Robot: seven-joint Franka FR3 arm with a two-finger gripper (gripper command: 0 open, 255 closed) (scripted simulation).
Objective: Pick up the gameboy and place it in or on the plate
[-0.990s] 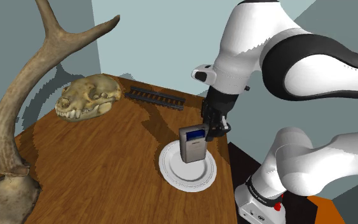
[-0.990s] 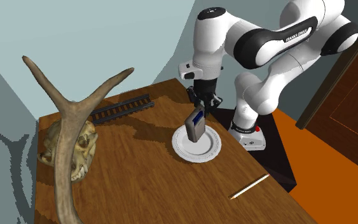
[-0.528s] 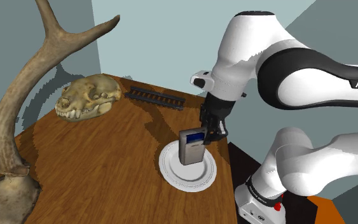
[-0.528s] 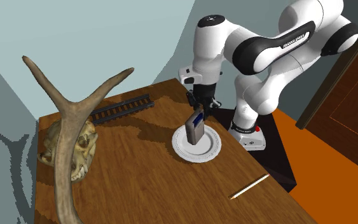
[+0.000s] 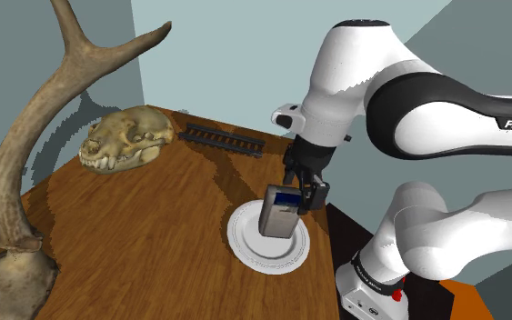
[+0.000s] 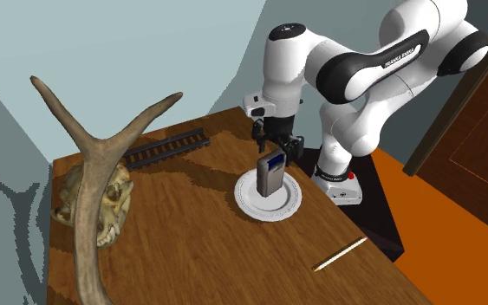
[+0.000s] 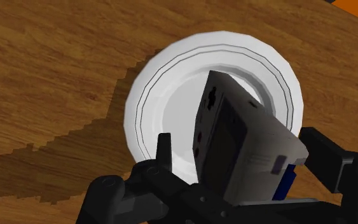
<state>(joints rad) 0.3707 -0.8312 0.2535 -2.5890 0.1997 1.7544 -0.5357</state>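
With tool spread apart either side of the gameboy leaning on the plate, lift straight up, clear of its top.

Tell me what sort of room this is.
Likely a den or study at home: a wooden table holds an animal skull and a big antler, near a dark panelled door.

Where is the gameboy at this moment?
In the shoulder view, right of the middle, the gameboy stands tilted on the white plate, just under the tool.
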